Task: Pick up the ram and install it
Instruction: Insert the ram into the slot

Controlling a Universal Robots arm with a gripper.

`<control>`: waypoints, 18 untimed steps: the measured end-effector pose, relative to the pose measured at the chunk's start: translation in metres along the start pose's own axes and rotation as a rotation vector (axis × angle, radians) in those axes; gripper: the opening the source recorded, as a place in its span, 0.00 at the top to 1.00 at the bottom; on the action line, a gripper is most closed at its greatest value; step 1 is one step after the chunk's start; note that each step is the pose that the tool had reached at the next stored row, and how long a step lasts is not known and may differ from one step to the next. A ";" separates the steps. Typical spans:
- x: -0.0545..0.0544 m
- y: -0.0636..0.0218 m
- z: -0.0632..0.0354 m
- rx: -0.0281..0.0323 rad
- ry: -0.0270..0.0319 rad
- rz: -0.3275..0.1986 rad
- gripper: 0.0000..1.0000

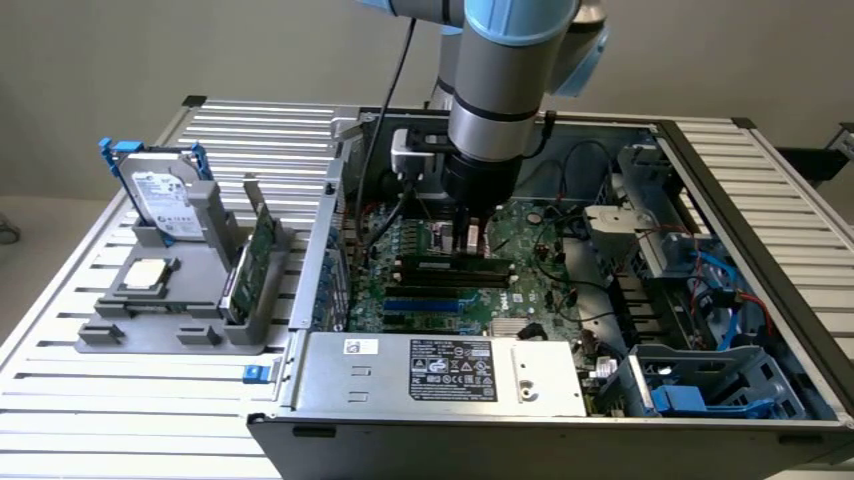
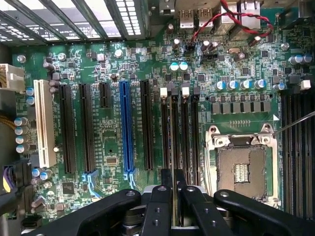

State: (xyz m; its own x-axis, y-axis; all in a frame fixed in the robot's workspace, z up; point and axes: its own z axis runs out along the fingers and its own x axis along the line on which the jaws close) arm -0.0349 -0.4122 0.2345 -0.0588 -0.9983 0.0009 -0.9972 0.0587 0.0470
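Wrist view, read with the exterior view: the gripper point(image 2: 174, 178) is reaching down inside the open computer case point(image 1: 754, 260). Its fingers point(image 2: 158, 206) are pressing nearly together on a thin dark strip seen edge-on, judged to be the ram point(image 2: 174, 196). The strip is lining up with the group of black memory slots point(image 2: 189, 132) lying between the long expansion slots and the bare processor socket point(image 2: 243, 167) on the motherboard point(image 2: 108, 73). In the exterior view the arm point(image 1: 501, 90) is hanging directly over these slots, well apart from the grey holder point(image 1: 147, 335) at that view's left, where the hard drive point(image 1: 163, 200) and the expansion card point(image 1: 260, 255) are standing. The pick-up is therefore looking complete and the installing is under way. Whether the stick is touching a slot or sitting pressed home cannot be told, and the white slot clips point(image 2: 164, 91) are giving no clear sign of latching.
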 end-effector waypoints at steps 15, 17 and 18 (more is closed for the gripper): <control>0.000 -0.0017 0.0001 -0.0005 0.0005 -0.015 0.86; 0.000 -0.0021 0.0002 -0.0006 0.0005 -0.016 0.86; 0.000 -0.0022 0.0003 -0.0006 0.0006 -0.016 0.86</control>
State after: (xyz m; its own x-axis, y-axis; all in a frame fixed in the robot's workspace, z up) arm -0.0327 -0.4121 0.2341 -0.0427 -0.9991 0.0008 -0.9980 0.0427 0.0476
